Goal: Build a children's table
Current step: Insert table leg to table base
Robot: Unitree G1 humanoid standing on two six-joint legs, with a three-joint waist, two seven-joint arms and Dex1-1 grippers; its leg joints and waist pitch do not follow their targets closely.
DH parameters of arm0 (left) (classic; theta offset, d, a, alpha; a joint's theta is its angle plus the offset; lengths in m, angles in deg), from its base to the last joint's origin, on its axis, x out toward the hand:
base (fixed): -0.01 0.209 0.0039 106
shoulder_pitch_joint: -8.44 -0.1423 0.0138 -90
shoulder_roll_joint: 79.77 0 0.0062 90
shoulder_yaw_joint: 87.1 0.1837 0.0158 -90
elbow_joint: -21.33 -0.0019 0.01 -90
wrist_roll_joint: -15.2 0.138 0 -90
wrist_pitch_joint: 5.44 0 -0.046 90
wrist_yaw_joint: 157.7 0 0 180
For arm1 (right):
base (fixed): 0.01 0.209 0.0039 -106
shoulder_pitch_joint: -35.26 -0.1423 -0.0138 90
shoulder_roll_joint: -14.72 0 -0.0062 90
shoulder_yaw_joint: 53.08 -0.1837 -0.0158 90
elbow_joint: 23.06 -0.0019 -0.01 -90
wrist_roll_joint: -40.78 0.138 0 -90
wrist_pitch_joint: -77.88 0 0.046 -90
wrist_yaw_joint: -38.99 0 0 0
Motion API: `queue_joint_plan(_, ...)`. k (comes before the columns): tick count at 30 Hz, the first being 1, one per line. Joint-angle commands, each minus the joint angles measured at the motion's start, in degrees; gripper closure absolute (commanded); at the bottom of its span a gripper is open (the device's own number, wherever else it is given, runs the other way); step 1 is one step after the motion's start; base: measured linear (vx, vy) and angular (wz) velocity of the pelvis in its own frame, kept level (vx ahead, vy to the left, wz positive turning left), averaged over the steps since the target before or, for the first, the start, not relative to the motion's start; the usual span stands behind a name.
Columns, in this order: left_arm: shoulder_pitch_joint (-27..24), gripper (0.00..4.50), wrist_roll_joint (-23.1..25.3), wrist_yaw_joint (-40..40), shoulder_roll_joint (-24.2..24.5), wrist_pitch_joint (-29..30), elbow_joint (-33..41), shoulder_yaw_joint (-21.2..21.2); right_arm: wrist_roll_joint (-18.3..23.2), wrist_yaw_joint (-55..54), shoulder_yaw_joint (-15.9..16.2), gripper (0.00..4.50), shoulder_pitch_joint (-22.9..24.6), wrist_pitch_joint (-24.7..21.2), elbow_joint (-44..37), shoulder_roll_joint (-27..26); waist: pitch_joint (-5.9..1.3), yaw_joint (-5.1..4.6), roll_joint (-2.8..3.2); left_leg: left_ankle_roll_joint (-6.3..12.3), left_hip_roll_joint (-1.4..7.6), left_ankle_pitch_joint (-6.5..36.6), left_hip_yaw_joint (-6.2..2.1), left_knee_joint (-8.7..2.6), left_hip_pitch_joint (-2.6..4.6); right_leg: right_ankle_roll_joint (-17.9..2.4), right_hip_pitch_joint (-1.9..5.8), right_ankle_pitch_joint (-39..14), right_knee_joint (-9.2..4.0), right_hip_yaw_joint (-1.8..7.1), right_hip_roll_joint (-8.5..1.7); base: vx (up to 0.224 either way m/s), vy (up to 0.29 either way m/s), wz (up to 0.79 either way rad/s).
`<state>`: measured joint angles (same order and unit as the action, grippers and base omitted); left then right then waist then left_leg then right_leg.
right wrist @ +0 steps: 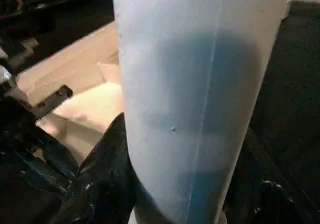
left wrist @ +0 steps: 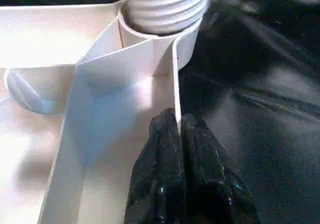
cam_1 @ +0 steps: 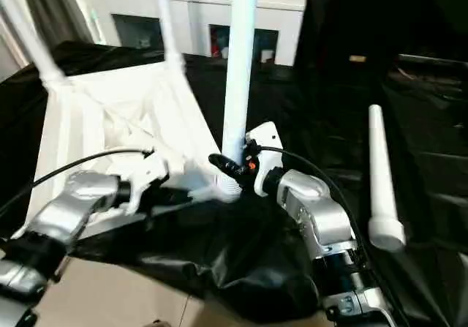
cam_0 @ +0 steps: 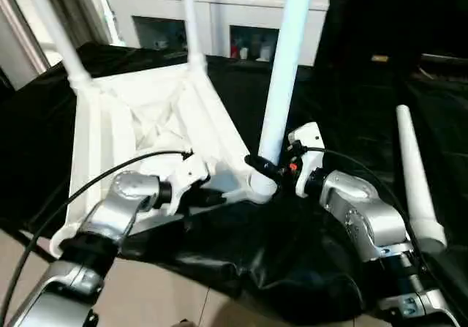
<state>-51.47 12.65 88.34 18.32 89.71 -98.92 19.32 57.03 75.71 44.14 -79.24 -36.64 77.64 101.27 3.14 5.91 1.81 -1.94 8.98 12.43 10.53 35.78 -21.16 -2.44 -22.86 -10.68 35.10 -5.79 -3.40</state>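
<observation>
White plastic, the table top (cam_0: pixel 146 122) is lying upside down on the black cloth (cam_0: pixel 292 268). Two legs (cam_0: pixel 191 20) are standing in its far corners. You are fitting the third leg (cam_0: pixel 281 85): your right gripper (cam_0: pixel 265 167) is hugging it at the near socket (left wrist: pixel 165 31). Your left gripper (left wrist: pixel 177 149) is pinching the top's rim tight. The last leg (cam_0: pixel 417 188) is lying loose on your right. A white cabinet (cam_0: pixel 219 5) is standing behind.
</observation>
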Motion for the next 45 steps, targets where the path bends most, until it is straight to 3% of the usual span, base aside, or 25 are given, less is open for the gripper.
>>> queue_joint_plan(1,0.2,4.50,0.5,2.0,0.2,-1.1,1.1,1.5,0.0,0.5,0.1,2.64,1.0,-1.4,-1.1,1.2,-4.26,-0.16,-0.17,3.13,5.11,2.4,-2.12,-4.50,0.78,-10.6,2.97,-6.4,-3.38,4.44,-6.62,0.000,0.000,0.00)
queue_joint_plan(4,0.5,4.50,0.4,2.2,0.2,-1.2,0.6,1.2,-0.2,1.2,0.4,2.64,1.5,-1.8,-1.1,1.7,-4.22,0.18,-0.21,3.07,5.10,2.6,-2.06,-4.48,0.74,-11.0,3.08,-5.5,-3.31,4.47,-6.82,0.000,0.000,0.00)
queue_joint_plan(11,0.6,4.50,0.0,3.0,0.5,-1.2,1.2,1.0,-1.2,1.5,1.8,2.64,2.6,-2.8,-0.3,2.0,-3.96,0.30,-0.20,1.52,5.17,5.4,-2.19,-4.78,0.84,-9.5,3.10,-11.2,-4.00,4.50,-6.94,0.000,0.000,0.00)
queue_joint_plan(17,0.9,4.50,0.5,1.9,0.3,-1.4,0.7,0.8,-0.6,-0.4,-0.5,2.64,2.8,-0.8,2.7,0.0,-4.00,0.30,-0.20,1.47,5.10,5.2,-2.17,-4.72,0.75,-9.8,3.07,-10.5,-3.98,4.58,-7.08,0.000,0.000,0.00)
queue_joint_plan(22,1.4,4.50,0.7,1.3,0.1,-1.7,-0.4,0.4,1.4,-0.6,-3.5,2.64,5.1,2.4,5.6,-1.0,-3.84,0.23,-0.17,0.89,5.19,7.3,-2.28,-4.98,0.93,-9.2,3.05,-13.1,-4.41,4.49,-6.98,0.000,0.000,0.00)
queue_joint_plan(28,1.6,4.50,0.7,1.1,0.1,-1.7,-0.7,0.2,2.4,0.3,-5.5,2.65,7.7,5.8,7.3,-1.9,-4.00,0.23,0.04,0.60,5.26,8.1,-2.33,-5.06,1.00,-9.7,3.04,-11.4,-4.33,4.48,-7.05,0.000,0.000,0.00)
queue_joint_plan(29,1.8,4.50,0.8,0.8,0.0,-1.9,-1.1,0.1,1.6,0.9,-5.2,2.65,9.2,9.3,8.4,-1.8,-3.95,0.24,-0.05,0.55,5.24,8.4,-2.33,-5.09,0.95,-9.8,3.12,-11.5,-4.34,4.52,-7.09,0.000,0.000,0.00)
queue_joint_plan(35,2.7,4.50,1.5,-0.2,-0.4,-2.9,-2.7,-0.1,-2.3,1.6,-2.6,2.65,12.1,19.0,8.8,-1.1,-3.54,0.20,0.26,-0.01,5.21,12.3,-2.44,-5.41,1.31,-8.5,2.84,-17.6,-5.31,4.49,-7.07,0.000,0.000,0.00)
queue_joint_plan(40,3.0,4.50,1.8,-0.5,-0.6,-3.1,-3.4,0.0,-4.5,1.5,-0.8,2.65,12.5,21.3,9.4,-0.4,-3.06,-0.09,0.23,-0.77,5.26,16.7,-2.75,-5.88,1.79,-7.7,2.86,-23.0,-5.93,4.55,-7.25,0.000,0.000,0.00)
queue_joint_plan(45,3.1,4.50,2.2,-0.2,-0.5,-3.4,-3.9,0.2,-5.9,1.9,1.5,2.65,11.5,20.0,10.1,0.3,-3.04,-0.16,0.03,-0.33,5.20,16.5,-2.83,-5.96,1.91,-6.5,2.80,-26.0,-6.32,4.62,-7.26,0.000,0.000,0.00)
